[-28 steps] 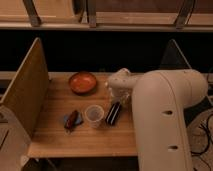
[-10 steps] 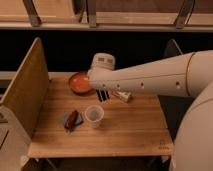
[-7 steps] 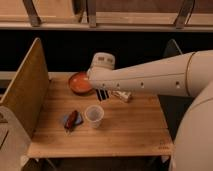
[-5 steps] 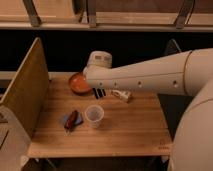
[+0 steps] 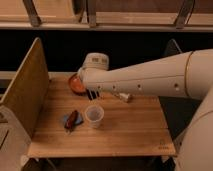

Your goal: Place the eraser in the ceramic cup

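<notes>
The eraser (image 5: 92, 96) hangs on end beneath my wrist, a dark block with pale stripes. My claw (image 5: 90, 91) is closed hard on its upper part, so only the lower end shows. That end sits above the ceramic cup (image 5: 94, 115) and slightly toward its far side, clear of the rim as far as I can tell. I judge the block light and stiff, with a rubbery skin that should not slide in my pinch. Gripping it high suits me, since the free end can go in first. If it proves longer than the cup is deep, it will lean on the rim and poke out. The cup looks small and light, and being ceramic it could tip or chip from a sideways knock, so I would come straight down. Just behind the cup to the left is the orange bowl (image 5: 75, 85). Beside the cup lies a dark red object (image 5: 73, 118) on a blue cloth (image 5: 66, 120). A small pale thing (image 5: 125, 97) rests further right on the wooden table (image 5: 130, 127).
</notes>
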`<state>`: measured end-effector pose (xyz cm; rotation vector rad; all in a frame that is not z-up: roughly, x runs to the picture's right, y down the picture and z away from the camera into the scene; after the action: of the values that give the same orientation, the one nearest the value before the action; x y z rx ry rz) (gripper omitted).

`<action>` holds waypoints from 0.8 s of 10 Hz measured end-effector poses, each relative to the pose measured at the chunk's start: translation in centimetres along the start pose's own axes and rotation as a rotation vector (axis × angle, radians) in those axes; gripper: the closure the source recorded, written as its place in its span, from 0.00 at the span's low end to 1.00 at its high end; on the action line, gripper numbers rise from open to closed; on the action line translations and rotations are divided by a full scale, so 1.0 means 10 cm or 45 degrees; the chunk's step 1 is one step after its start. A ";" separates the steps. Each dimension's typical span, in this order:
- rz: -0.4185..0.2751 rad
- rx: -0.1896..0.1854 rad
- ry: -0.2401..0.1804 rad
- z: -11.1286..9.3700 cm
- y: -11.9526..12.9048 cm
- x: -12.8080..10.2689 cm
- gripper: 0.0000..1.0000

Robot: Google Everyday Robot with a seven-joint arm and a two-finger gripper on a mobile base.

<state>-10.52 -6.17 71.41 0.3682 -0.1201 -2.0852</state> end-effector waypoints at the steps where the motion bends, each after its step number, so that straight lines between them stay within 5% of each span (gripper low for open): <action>1: 0.045 0.040 -0.004 0.04 -0.07 -0.12 1.00; 4: 0.112 0.127 -0.022 0.15 -0.25 -0.35 1.00; 8: 0.124 0.157 -0.035 0.20 -0.28 -0.49 1.00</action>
<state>-11.10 -0.72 73.66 0.4005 -0.2788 -1.9921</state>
